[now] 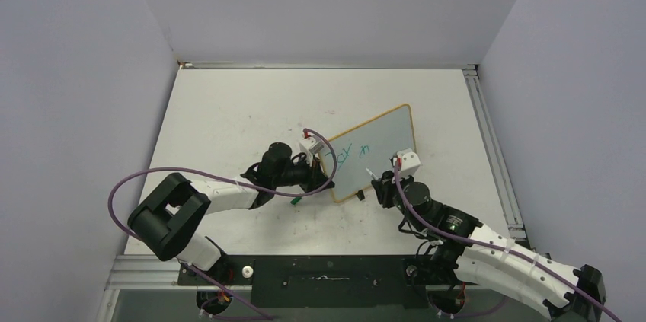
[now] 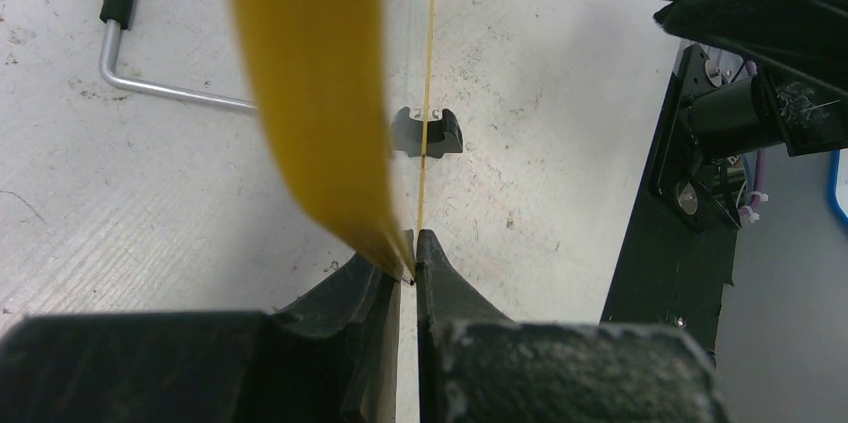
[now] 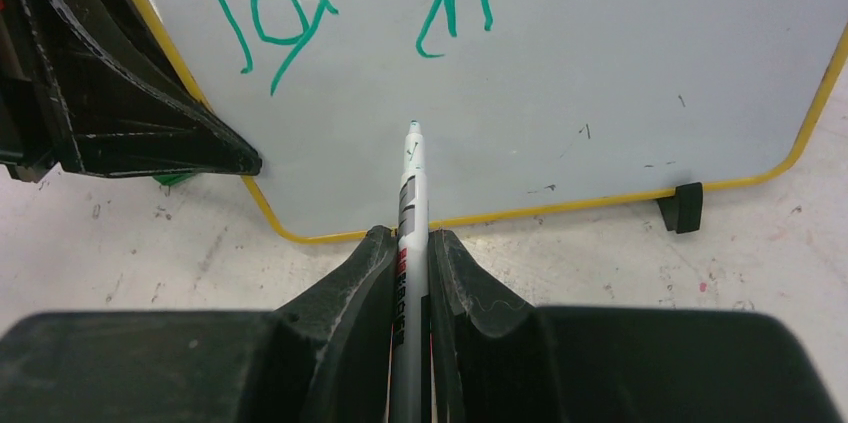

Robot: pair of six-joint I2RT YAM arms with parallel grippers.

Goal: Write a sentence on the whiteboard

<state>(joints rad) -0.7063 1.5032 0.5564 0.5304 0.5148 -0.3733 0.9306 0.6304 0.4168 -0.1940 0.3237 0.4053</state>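
The whiteboard (image 1: 377,147) stands tilted on the table, yellow-rimmed, with a black foot (image 3: 683,208). My left gripper (image 1: 330,182) is shut on its left edge; the left wrist view shows the yellow rim (image 2: 310,93) pinched at the gripper (image 2: 413,248). The sentence (image 3: 300,13) reads "Joy in" in teal strokes. My right gripper (image 3: 410,243) is shut on a white marker (image 3: 411,178), whose green tip points at the bare board below "in". Whether the tip touches the board I cannot tell. From above, the right gripper (image 1: 375,179) sits at the board's near edge.
A bent metal wire stand (image 2: 150,88) with a black sleeve lies on the table behind the board. A small green piece (image 1: 295,202) lies by the left gripper. Metal rails (image 1: 491,147) border the table's right side.
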